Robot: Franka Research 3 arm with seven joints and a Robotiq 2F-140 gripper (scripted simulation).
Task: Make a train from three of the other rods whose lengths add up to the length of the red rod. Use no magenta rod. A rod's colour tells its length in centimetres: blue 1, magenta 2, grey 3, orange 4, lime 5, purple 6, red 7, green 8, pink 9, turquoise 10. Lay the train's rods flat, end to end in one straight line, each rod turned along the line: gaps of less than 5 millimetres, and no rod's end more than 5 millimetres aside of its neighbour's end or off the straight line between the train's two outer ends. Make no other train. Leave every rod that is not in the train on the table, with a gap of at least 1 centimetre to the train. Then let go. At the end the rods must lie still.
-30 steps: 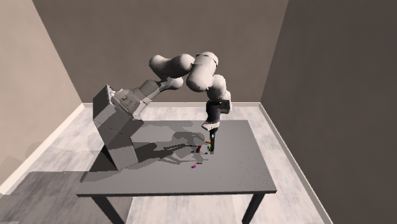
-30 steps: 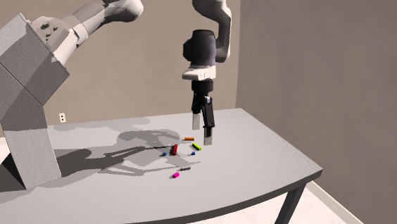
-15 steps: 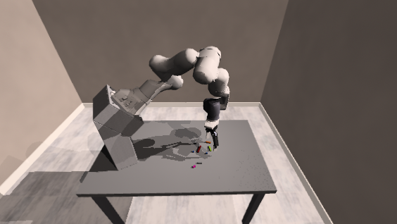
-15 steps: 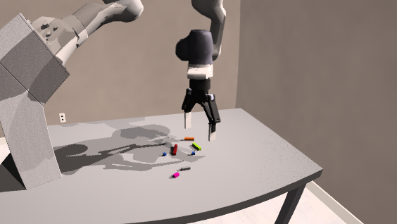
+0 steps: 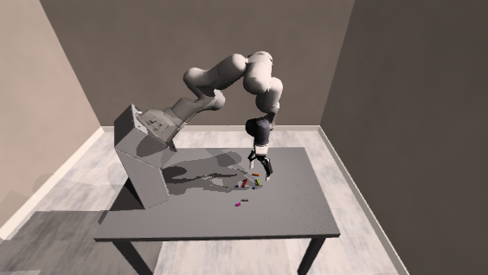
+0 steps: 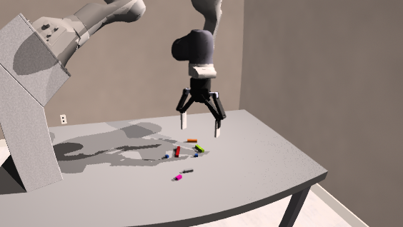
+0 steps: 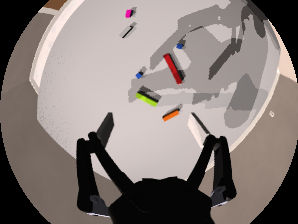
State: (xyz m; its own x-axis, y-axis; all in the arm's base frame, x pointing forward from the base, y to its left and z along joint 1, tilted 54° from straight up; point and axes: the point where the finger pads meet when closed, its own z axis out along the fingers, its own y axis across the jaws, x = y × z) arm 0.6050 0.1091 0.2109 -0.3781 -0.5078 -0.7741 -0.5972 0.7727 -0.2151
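Apparently 2 blue rods [image 5: 253, 188] [image 6: 196, 155] [image 7: 139, 75]

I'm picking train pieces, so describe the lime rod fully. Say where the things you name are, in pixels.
The lime rod [image 5: 258, 182] [image 6: 199, 148] [image 7: 147, 99] is a short, straight, square-edged bar, bright yellow-green and plain, its material unclear. It lies flat on the table [image 5: 208, 225] [image 6: 125, 200] [image 7: 70, 95], between the orange rod [image 5: 256, 175] [image 6: 192, 140] [image 7: 171, 116] and a blue rod [image 5: 253, 188] [image 6: 196, 155] [image 7: 139, 75], touching neither.

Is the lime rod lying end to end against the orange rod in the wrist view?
No, bare tabletop separates lime from orange.
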